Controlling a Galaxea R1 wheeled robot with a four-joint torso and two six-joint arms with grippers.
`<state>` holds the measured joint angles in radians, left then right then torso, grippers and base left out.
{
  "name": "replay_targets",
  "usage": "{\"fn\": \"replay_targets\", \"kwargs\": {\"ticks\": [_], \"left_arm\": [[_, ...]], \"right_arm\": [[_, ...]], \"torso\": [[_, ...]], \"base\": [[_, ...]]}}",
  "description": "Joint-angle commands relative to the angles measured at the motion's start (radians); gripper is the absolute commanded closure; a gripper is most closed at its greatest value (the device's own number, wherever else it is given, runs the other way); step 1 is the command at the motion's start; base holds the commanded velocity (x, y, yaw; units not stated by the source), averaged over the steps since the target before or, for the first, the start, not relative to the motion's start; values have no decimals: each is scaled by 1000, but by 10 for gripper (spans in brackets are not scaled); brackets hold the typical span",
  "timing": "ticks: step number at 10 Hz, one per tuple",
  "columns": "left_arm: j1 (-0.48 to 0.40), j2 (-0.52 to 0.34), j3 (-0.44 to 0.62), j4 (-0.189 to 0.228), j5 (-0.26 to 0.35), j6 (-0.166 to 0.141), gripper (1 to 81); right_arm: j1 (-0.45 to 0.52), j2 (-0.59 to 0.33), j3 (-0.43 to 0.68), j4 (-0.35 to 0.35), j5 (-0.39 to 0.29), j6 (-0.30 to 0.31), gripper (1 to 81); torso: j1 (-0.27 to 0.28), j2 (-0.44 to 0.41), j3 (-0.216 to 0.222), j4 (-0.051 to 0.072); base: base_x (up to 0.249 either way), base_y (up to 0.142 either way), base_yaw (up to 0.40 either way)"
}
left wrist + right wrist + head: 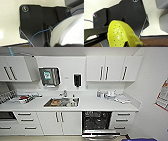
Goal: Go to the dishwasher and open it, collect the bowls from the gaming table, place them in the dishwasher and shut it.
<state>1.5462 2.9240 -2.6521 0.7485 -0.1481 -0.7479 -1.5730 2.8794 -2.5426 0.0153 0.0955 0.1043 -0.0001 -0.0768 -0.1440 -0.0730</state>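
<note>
From the head view, the dishwasher [97,120] stands open under the white counter [100,105], below and off to one side of the steel sink [62,102]; its door [100,133] is dropped flat toward the floor and the dark racks show inside. White drawers [123,120] flank the dishwasher on the side away from the sink, and white cabinet doors [60,122] sit directly beneath the sink. A dish rack [15,97] rests on the counter at the far end from the dishwasher.

In the left wrist view, a white bowl [70,31] looms large right against the robot's dark plate, with a blue cable [41,31] running across in front. Whether the left claw clamps it or stands apart cannot be told.

In the right wrist view, a yellow-green bowl [120,33], speckled with small dark dots, sits tilted close against the dark plate, above a strip of wood-toned floor [156,41]. The right claw's state cannot be told either.
</note>
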Motion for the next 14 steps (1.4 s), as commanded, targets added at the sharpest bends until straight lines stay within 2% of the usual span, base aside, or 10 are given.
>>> {"fn": "replay_targets", "kwargs": {"ticks": [1,14], "left_arm": [[-36,-8,0,3,25,2,811],[-34,-8,0,12,27,2,811]], "right_arm": [[33,-12,1,-8,-59,-5,811],[23,-10,1,-8,-60,-3,811]], "torso": [[0,0,0,0],[1,0,0,0]], "base": [[78,0,0],[103,0,0]]}}
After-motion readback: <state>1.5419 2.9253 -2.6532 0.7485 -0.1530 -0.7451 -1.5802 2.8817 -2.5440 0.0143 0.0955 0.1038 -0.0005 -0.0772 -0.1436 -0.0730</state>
